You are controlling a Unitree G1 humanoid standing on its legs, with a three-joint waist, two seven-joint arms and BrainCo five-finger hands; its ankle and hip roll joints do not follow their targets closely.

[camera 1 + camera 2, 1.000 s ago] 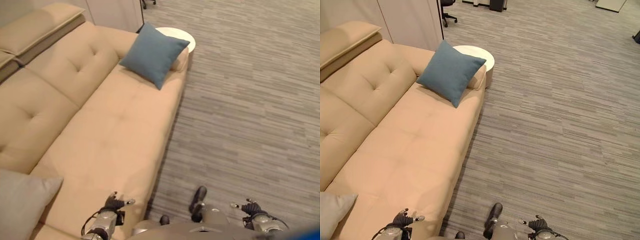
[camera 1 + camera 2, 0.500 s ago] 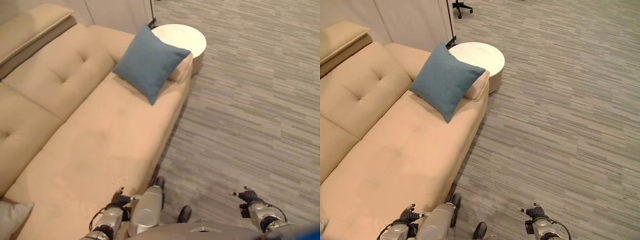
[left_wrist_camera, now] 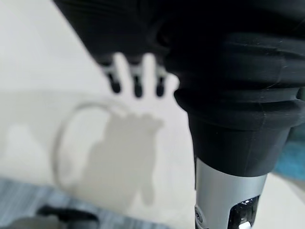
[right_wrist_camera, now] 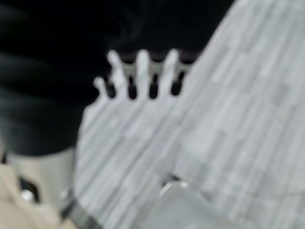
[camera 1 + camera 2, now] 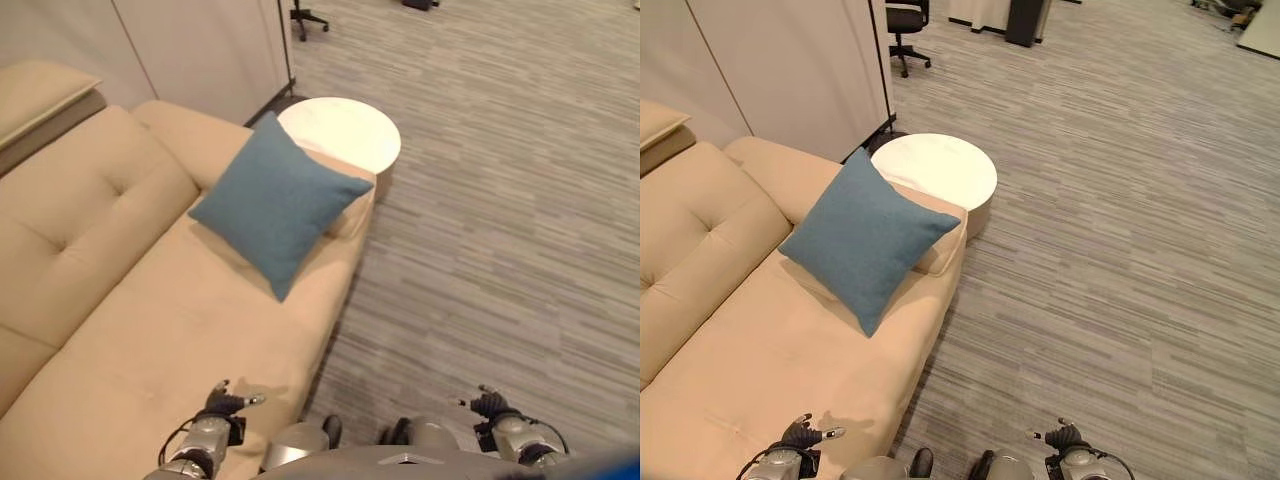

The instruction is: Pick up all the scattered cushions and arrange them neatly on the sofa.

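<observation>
One long tan upholstered sofa (image 5: 150,310) with a tufted back runs along the left of the head views, its front edge slanting down toward the robot. To its right lies a wide stretch of grey striped carpet floor (image 5: 510,220), open from the sofa's edge across to the far side of the room. A pale wall panel (image 5: 790,70) stands behind the sofa's far end. One square blue fabric cushion (image 5: 277,203) stands tilted on a corner at that far end, leaning against the sofa's armrest (image 5: 350,215); the seat between it and the robot is bare. One round white side table (image 5: 341,134) sits just beyond the armrest, close against it. One black office chair (image 5: 906,25) stands well apart, up the room. The left hand (image 5: 224,405) hovers over the seat near its front edge, fingers (image 3: 137,78) straight and spread, holding nothing. The right hand (image 5: 489,404) hangs over the carpet, fingers (image 4: 142,71) likewise extended and empty.
</observation>
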